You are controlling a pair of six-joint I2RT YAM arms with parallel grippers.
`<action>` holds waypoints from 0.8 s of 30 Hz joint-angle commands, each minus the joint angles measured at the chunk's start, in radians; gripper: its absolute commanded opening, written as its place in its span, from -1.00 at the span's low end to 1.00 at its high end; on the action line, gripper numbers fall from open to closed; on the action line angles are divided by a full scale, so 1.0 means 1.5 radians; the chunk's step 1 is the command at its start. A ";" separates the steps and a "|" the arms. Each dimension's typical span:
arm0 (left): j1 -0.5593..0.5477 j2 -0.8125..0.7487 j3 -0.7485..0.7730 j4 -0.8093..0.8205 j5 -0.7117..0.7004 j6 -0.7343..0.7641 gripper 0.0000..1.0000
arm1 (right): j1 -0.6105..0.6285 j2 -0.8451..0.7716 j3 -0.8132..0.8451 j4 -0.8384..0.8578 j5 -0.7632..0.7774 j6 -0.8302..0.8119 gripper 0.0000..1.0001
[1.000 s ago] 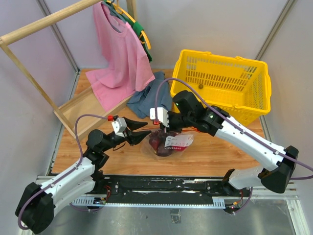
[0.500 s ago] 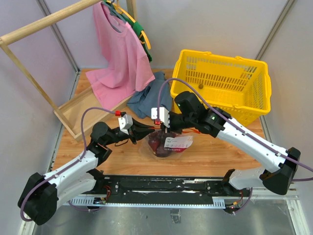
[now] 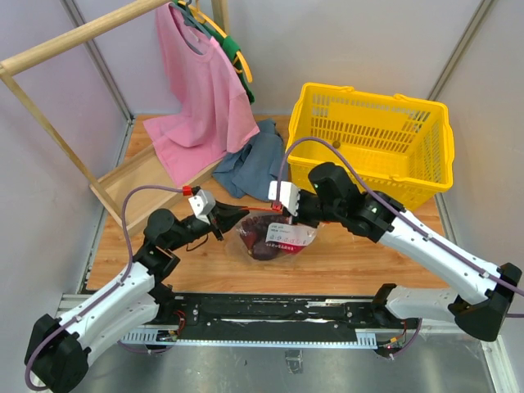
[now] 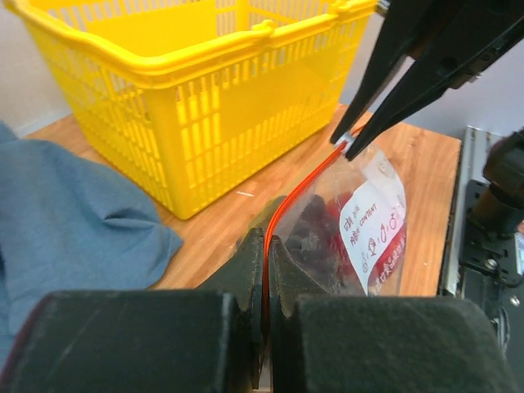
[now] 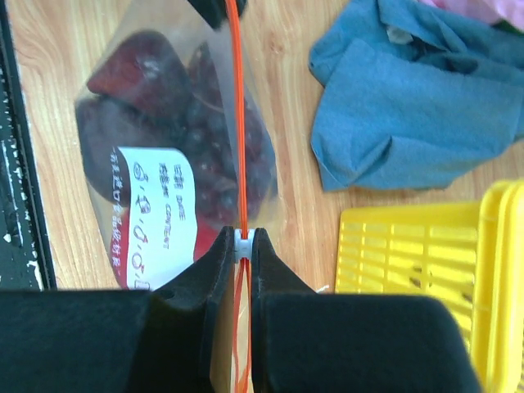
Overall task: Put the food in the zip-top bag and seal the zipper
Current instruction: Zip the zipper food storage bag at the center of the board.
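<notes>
Lower centre of the top view: the crinkly clear plastic zip-top bag [image 3: 274,239] hangs over the wooden tabletop [image 3: 352,255], with dark red and purple toy fruits [image 5: 139,90] inside. The left end effector [image 4: 264,246] is clamped on one end of the thin red-orange zipper strip [image 4: 304,182]. The right end effector [image 5: 242,239] pinches the small white slider partway along it, and the strip runs taut between them. Beyond lie a crumpled blue cloth [image 3: 254,160] and a yellow plastic basket [image 3: 368,139].

A wooden desk [image 3: 360,262] is sitting between pale grey walls [image 3: 344,41]. A wooden rack [image 3: 49,57] is standing at its back left, a pink shirt [image 3: 201,90] hanging from it. A blue cloth [image 3: 254,160] is lying beside a yellow basket [image 3: 368,115]. Soft, even light is falling everywhere.
</notes>
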 commanded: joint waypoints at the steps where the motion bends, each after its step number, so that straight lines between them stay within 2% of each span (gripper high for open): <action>1: 0.000 -0.034 0.018 -0.039 -0.124 0.007 -1.00 | -0.036 -0.043 -0.022 -0.022 0.079 0.043 -0.99; 12: 0.000 -0.058 0.022 -0.106 -0.280 -0.013 -0.99 | -0.105 -0.097 -0.063 -0.029 0.153 0.110 -0.99; 17: 0.000 -0.049 0.027 -0.099 -0.274 -0.019 -1.00 | -0.140 -0.092 -0.061 -0.008 0.158 0.143 -0.99; 24: 0.000 -0.010 0.067 -0.115 -0.252 -0.020 -0.99 | -0.140 -0.087 -0.050 0.017 0.112 0.151 -0.99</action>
